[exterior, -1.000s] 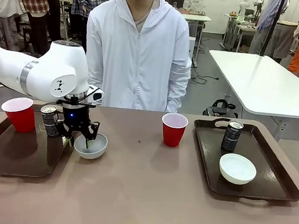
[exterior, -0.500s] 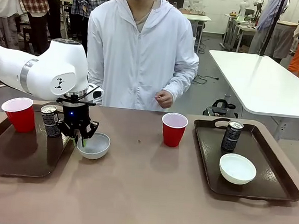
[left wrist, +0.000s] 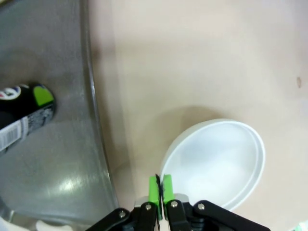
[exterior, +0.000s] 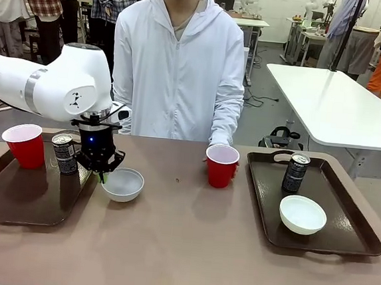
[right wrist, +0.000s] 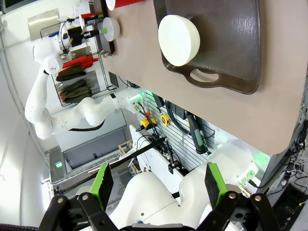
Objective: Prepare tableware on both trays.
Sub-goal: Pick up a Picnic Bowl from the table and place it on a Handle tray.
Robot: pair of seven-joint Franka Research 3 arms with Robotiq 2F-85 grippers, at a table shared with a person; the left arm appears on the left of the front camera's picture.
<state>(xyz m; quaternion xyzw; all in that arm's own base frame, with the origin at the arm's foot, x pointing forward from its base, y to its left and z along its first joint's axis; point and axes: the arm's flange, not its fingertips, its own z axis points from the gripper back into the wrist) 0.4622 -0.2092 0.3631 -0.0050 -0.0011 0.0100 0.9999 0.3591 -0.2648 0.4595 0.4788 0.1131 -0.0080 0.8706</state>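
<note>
Left claw [exterior: 103,173] is pinching the near rim of a bowl [exterior: 123,184], tilting it just beside the left tray [exterior: 12,197]. Right claw [right wrist: 156,185] is standing wide, holding nothing. A hand [exterior: 208,159] is touching the middle cup [exterior: 221,165].

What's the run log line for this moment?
left gripper: jaws shut on white bowl rim | right gripper: open, parked | person's hand: behind red cup

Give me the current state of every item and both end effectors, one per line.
Left end effector: shut on the bowl rim.
Left bowl: pinched by its rim, beside the left tray, not on it.
Left tray: holds a red cup and a can, both upright.
Middle red cup: upright on the table, person's hand behind it.
Right tray: holds an upright can and a bowl.
Right end effector: open, empty.
</note>
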